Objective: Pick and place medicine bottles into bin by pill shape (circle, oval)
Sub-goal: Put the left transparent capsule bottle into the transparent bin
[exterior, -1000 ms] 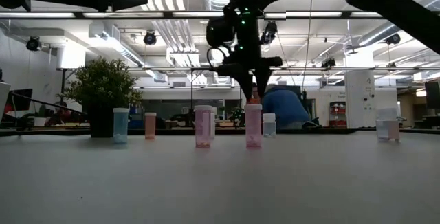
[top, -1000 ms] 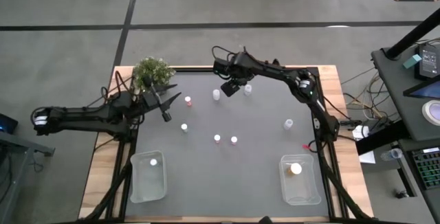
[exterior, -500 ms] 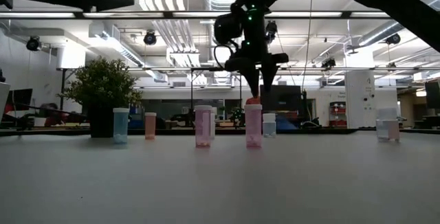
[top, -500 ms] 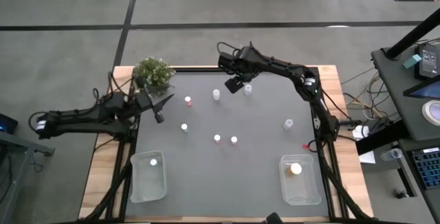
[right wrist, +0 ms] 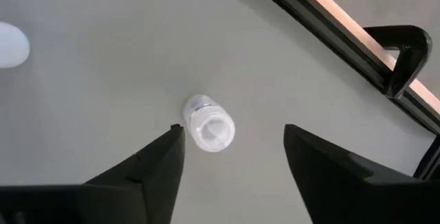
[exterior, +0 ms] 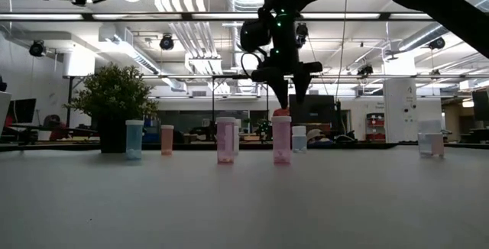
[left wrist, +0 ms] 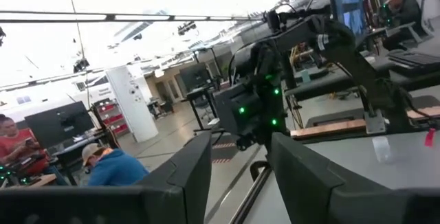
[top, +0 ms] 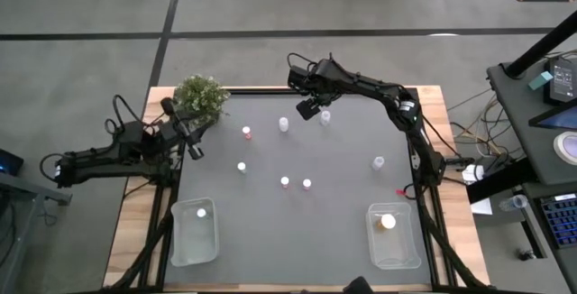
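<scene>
The right gripper (top: 311, 110) hangs over the far part of the table (top: 343, 231), fingers spread wide, w/ a clear bottle (right wrist: 209, 126) standing upright on the mat between them but not touched; in the high view this bottle (top: 325, 116) is just beside the gripper, near the far edge. The left gripper (top: 193, 146) is at the left edge beside the plant (top: 200, 95), fingers apart, holding nothing. Other bottles stand loose mid-table: a pair (top: 296, 183) near the centre, one (top: 379, 162) toward the right edge, well apart. The left bin (top: 194, 240) and right bin (top: 395, 244) sit at the near corners, each w/ one bottle inside. Open mat lies between the bins.
</scene>
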Controlling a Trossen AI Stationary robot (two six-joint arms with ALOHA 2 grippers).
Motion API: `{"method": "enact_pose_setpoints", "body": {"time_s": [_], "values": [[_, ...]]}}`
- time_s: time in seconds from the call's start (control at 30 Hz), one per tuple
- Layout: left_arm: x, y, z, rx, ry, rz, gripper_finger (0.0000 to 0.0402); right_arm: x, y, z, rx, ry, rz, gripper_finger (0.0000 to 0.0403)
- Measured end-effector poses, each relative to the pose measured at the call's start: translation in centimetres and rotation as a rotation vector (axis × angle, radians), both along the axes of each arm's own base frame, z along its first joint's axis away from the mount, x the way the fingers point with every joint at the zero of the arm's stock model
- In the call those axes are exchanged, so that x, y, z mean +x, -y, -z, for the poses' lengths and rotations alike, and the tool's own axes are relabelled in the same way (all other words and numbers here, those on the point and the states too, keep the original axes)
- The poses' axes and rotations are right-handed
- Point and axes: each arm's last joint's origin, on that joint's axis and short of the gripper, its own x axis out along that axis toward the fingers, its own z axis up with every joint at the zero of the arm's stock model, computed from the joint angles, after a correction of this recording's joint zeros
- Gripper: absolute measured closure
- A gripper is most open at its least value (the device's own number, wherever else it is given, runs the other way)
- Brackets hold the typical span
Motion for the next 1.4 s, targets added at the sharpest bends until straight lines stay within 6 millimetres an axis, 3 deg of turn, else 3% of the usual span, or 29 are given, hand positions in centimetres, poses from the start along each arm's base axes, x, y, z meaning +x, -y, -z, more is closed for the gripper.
{"method": "enact_pose_setpoints", "body": {"time_s": [0.23, 0.47, 0.93, 1.4], "values": [[-0.6, 0.1, 0.0, 0.003, 0.029, 0.001, 0.0268, -0.3, -0.1, 2.0, 0.034, -0.036, 0.009, 0.0111], [-0.8, 0.1, 0.1, 0.005, 0.041, 0.001, 0.0268, -0.3, 0.0, 4.4, 0.048, -0.033, 0.020, 0.0107], [-0.9, 0.1, 0.1, 0.007, 0.054, 0.001, 0.0268, -0.9, 0.0, 7.3, 0.080, -0.040, 0.038, 0.0161], [-0.9, 0.1, 0.1, 0.007, 0.053, 0.000, 0.0268, -0.4, 0.2, 6.4, 0.064, -0.001, 0.037, 0.0243]]}}
